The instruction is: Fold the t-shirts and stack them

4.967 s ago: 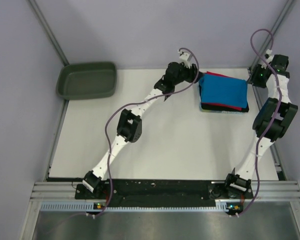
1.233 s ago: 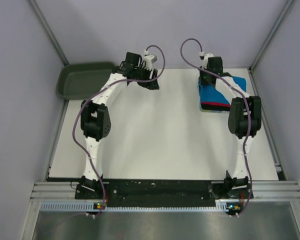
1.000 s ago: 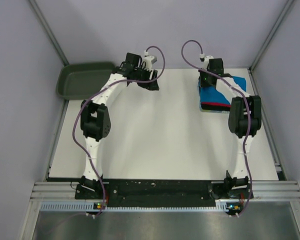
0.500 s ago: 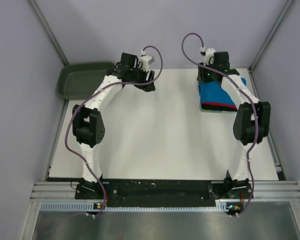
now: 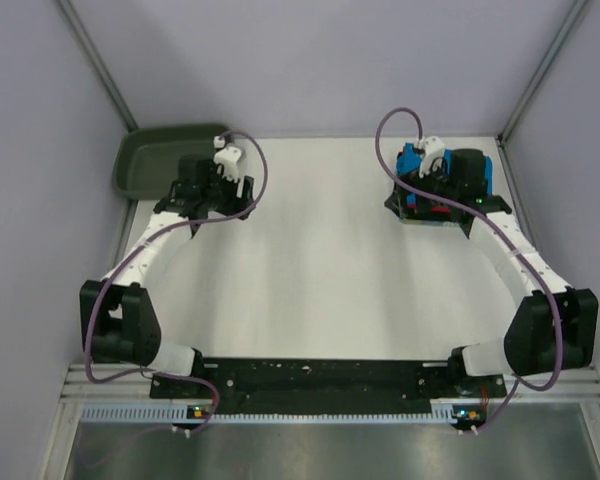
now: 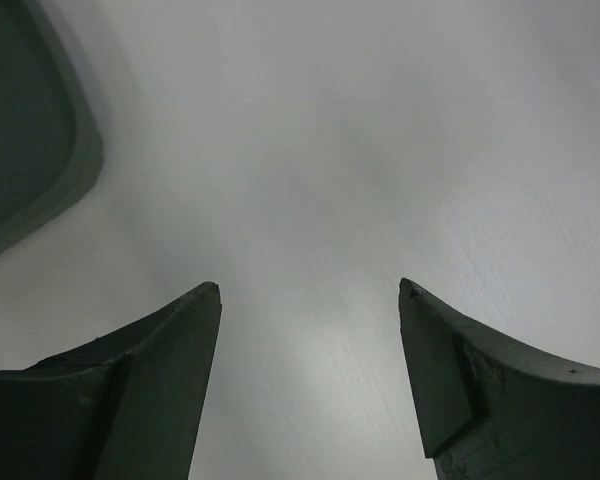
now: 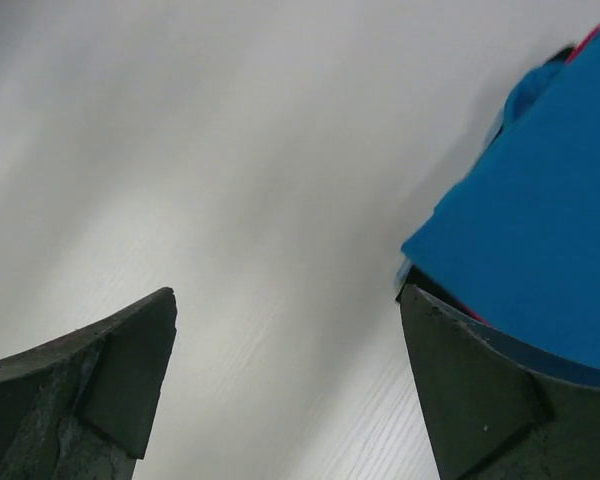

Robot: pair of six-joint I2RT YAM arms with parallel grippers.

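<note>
With left gripper (image 6: 310,286) and right gripper (image 7: 285,291) open and empty, lift right straight up, since turquoise t-shirt (image 7: 540,220) edge possibly touching its finger.

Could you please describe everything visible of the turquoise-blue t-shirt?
The turquoise-blue t-shirt looks like soft, smooth cloth. It lies folded flat at the table's far right, atop a red layer that peeks out beneath its edge. The right arm hides much of it from above. The open right end effector is by its corner, not gripping it.

t-shirts (image 7: 540,240) cut off (right wrist view)
</note>
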